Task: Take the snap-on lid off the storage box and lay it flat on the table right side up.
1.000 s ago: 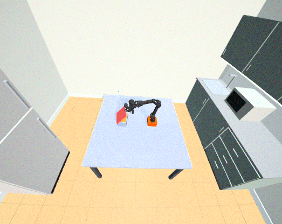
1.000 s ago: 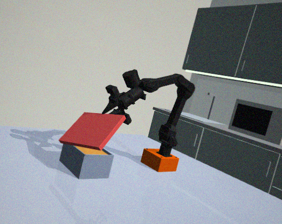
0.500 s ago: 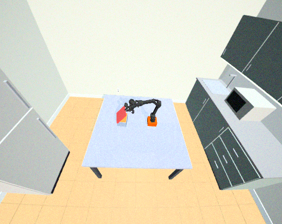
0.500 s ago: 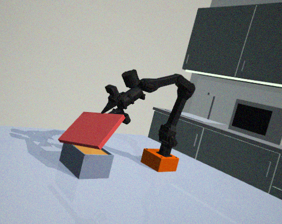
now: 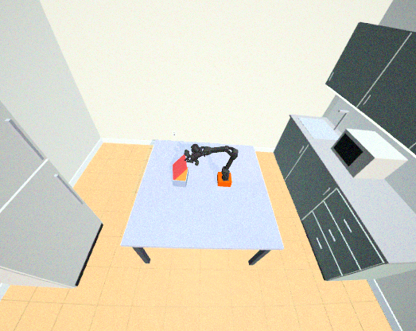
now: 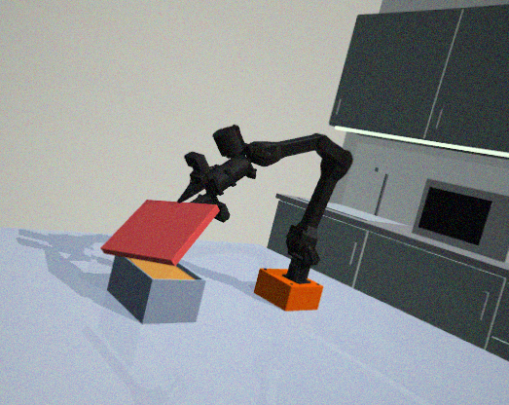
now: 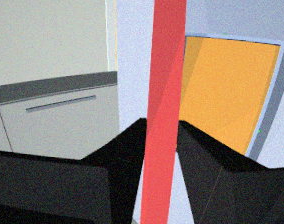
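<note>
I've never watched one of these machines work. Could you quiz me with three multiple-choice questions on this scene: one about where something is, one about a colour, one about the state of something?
1. Where is the arm's orange base relative to the storage box in the exterior view?
A. To its right on the table
B. On top of it
C. On the floor

2. What colour is the lid?
A. Green
B. Red
C. White

3. How is the lid right now?
A. Snapped flat on the box
B. Lying on the table
C. Tilted, raised at the edge the gripper clamps

Answers:
1 A, the base stands on the table right of the box.
2 B, the lid shows red in every view.
3 C, the fingers are shut on one edge, the box's orange inside shows beneath.
</note>
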You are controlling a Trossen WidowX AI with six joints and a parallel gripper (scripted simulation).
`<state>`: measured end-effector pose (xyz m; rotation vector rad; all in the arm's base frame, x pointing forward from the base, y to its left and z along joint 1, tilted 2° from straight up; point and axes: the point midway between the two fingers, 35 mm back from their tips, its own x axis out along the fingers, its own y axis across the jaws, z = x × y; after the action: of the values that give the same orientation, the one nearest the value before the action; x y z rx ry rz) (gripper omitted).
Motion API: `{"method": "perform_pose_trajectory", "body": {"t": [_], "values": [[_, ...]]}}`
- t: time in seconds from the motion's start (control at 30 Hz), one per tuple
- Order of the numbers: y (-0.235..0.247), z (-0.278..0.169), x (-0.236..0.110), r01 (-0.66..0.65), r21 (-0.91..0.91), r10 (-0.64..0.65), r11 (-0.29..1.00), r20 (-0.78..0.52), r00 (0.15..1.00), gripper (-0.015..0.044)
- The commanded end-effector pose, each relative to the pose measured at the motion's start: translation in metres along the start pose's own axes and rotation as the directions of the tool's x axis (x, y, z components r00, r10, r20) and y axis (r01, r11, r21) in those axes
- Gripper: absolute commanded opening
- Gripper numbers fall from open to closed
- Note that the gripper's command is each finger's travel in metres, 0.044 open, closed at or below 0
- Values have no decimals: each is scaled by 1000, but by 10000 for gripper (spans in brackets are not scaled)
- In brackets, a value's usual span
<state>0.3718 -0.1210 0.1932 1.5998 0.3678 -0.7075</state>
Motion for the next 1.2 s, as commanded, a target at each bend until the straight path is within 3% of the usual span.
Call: {"method": "perform_pose_trajectory", "body": {"t": [0.0, 1.17], "values": [[2, 8, -1, -8, -6, 8, 1000, -5, 1000, 0], [-1, 78, -5, -7, -12, 7, 1000, 0, 1000, 0]]}}
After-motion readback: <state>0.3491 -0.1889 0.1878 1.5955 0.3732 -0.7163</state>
